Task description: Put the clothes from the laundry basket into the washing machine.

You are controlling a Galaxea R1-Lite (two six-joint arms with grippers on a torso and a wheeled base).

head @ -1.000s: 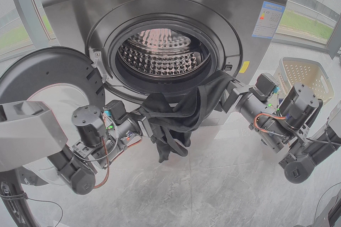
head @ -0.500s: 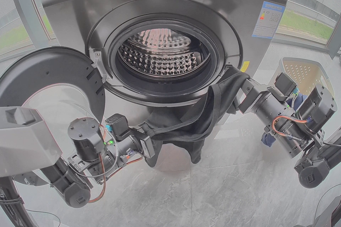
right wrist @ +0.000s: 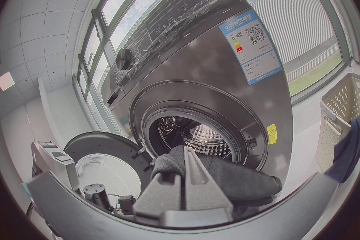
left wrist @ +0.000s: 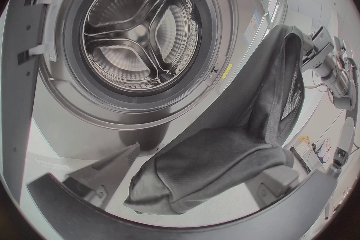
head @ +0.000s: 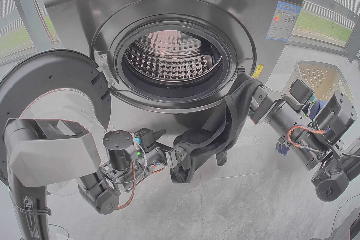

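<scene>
A black garment (head: pixel 221 128) hangs in front of the washing machine (head: pixel 168 0), below its open drum (head: pixel 170 57). My right gripper (head: pixel 252 96) is shut on the garment's upper end beside the door rim; the right wrist view shows its fingers (right wrist: pixel 195 177) closed together on the black garment (right wrist: pixel 240 180). My left gripper (head: pixel 178 156) sits lower, at the garment's bunched bottom end. In the left wrist view the left gripper (left wrist: pixel 198 165) stands open, and the black garment (left wrist: pixel 225 154) lies over one finger, clear of the other finger (left wrist: pixel 112 167). The laundry basket (head: pixel 324 79) stands at the right.
The round door (head: pixel 52 79) is swung open to the left, close to my left arm. The drum looks bare inside. A blue garment (head: pixel 318 106) lies in the basket behind my right arm. Grey tiled floor (head: pixel 225 199) spreads below the arms.
My left gripper has dropped and slid right toward the right one, so the garment has bunched up. The right gripper drew right and up a second ago, then held nearly still.
</scene>
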